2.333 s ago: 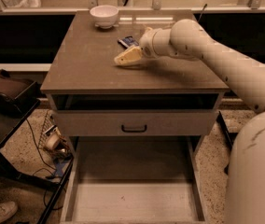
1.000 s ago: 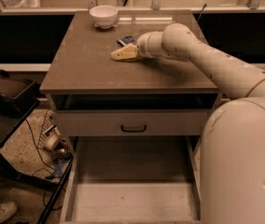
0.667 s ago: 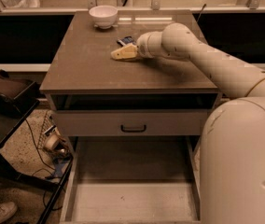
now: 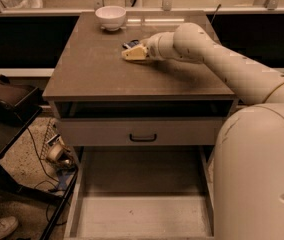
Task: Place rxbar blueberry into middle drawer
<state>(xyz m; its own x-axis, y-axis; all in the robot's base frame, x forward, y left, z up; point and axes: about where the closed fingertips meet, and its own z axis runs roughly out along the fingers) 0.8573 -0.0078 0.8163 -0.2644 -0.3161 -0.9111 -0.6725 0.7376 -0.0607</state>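
Lying low on the brown tabletop, my gripper sat in the back half of the surface with its pale tip pointing left, and my arm stretched in from the right side of the cabinet. And there was the rxbar blueberry, a small dark sliver showing just behind the gripper's tip, right up against it on the far side (I was hiding most of the wrapper, so only a corner of dark blue-black showed). Parted or clamped? I could not tell, and I could not tell either whether the gripper held the bar or merely lay beside it. Further back, near the far edge of the top, stood the white bowl, upright and apart from both bar and gripper. Down below, the grey drawer front with its small black handle sat under a dark gap beneath the tabletop. Lower again, the middle drawer was pulled well out toward the camera, pale floor showing, thin side walls running down either side. The bar was up on the top, well apart from that drawer. Off to the left stood a black cart, and my own pale base filled the lower right corner.
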